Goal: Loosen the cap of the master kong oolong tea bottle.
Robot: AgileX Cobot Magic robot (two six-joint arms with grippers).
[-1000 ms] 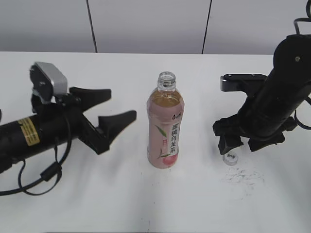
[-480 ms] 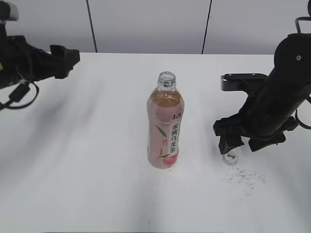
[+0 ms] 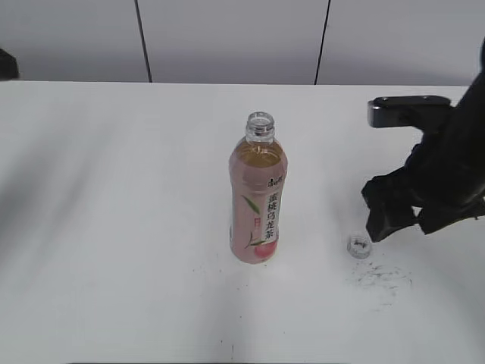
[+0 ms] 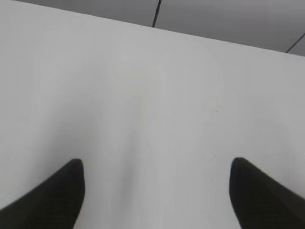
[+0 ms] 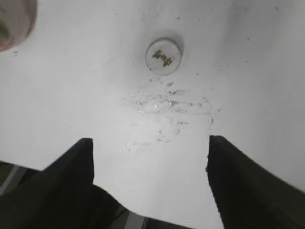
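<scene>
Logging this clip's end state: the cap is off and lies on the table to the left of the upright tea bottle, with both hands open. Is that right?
One detail is off. The cap lies to the right of the bottle, not the left, near the right hand, as the exterior view shows. The rest holds: the bottle stands upright with a bare neck, and the left hand is open too.

We see a flat white matte tabletop (image 3: 136,227) filling most of the exterior view. A patch of dark scuff marks (image 3: 381,277) sits on it toward the front right, also showing in the right wrist view (image 5: 167,112). Behind, a pale grey panelled wall (image 3: 227,38) with two dark vertical seams (image 3: 143,39).
</scene>
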